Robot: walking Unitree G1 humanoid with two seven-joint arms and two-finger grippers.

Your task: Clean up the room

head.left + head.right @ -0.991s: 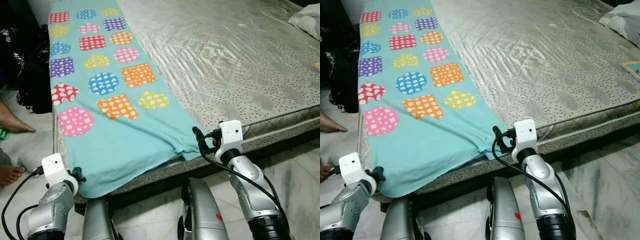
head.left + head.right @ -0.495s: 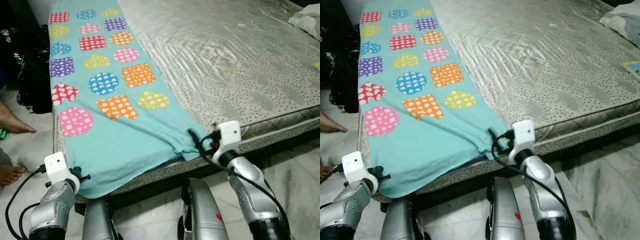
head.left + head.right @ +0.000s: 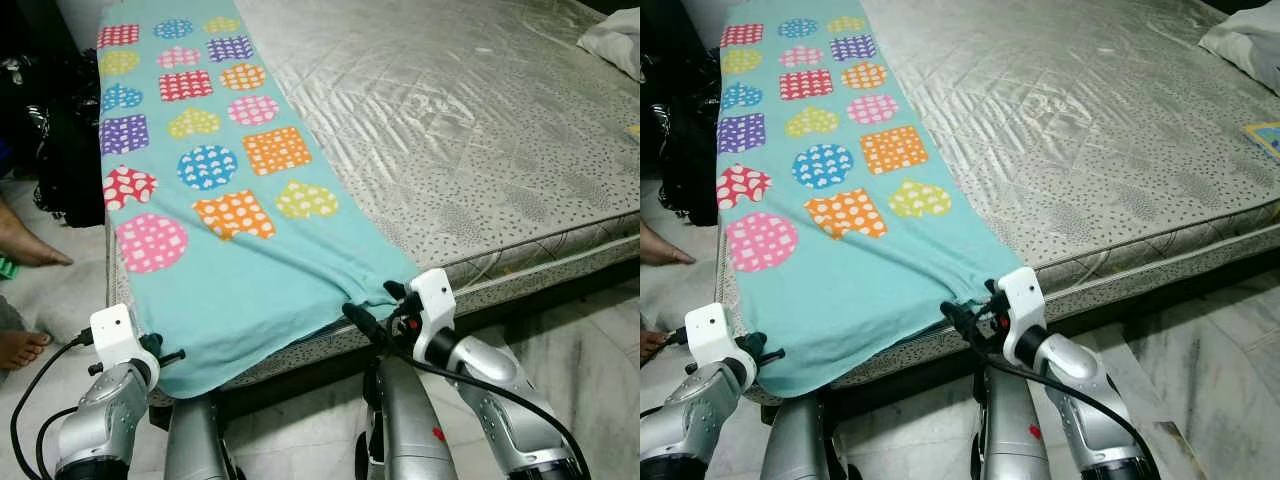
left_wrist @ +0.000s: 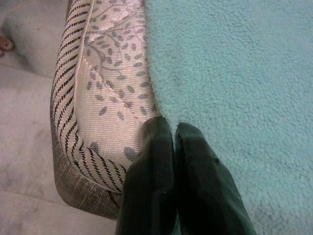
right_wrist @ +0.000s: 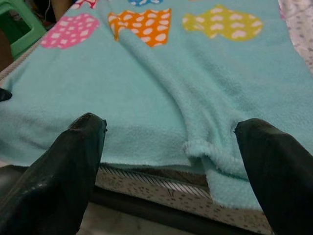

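Teal blanket (image 3: 215, 200) w/ coloured patches lies flat along the left strip of the mattress (image 3: 480, 130), near hem draped over the bed edge. L gripper (image 4: 175, 128) at the blanket's 7 o'clock corner, fingers pressed together at the hem; whether fleece is pinched btwn them, can't tell. R gripper (image 5: 168, 134) at the 5 o'clock corner, fingers spread wide, bunched hem just ahead, not yet gripped. Judgement: step = grab both near corners to fold. Do it well: drive R fingers over the wrinkled corner, close on fleece only, not mattress piping; confirm L hold, lift both evenly. A person's feet (image 3: 25, 245) at 9 o'clock; keep clear.
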